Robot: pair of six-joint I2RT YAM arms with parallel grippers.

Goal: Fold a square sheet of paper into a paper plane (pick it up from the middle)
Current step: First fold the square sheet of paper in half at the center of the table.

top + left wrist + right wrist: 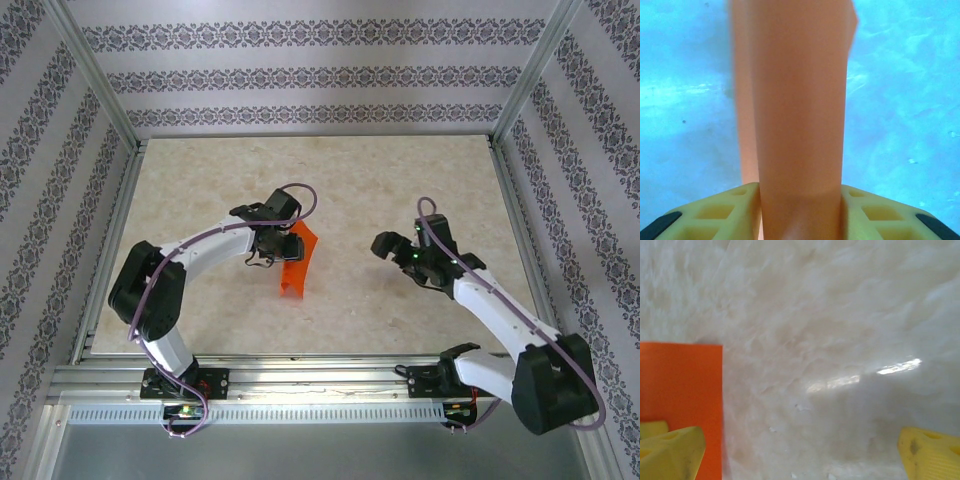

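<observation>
We note left gripper [283, 243] clenched on the square sheet of paper [296, 268], seemingly bent; right gripper [384, 246], right of the sheet, gapes wide.

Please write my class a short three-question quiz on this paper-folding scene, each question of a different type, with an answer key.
1. True or false: the right gripper has its jaws wide apart and holds nothing.
2. The orange paper sits between the fingers of: A) the left gripper; B) the right gripper; C) neither.
3. In the right wrist view, at which edge of the picture does the paper appear?
Key: 1 true; 2 A; 3 the left edge.
</observation>
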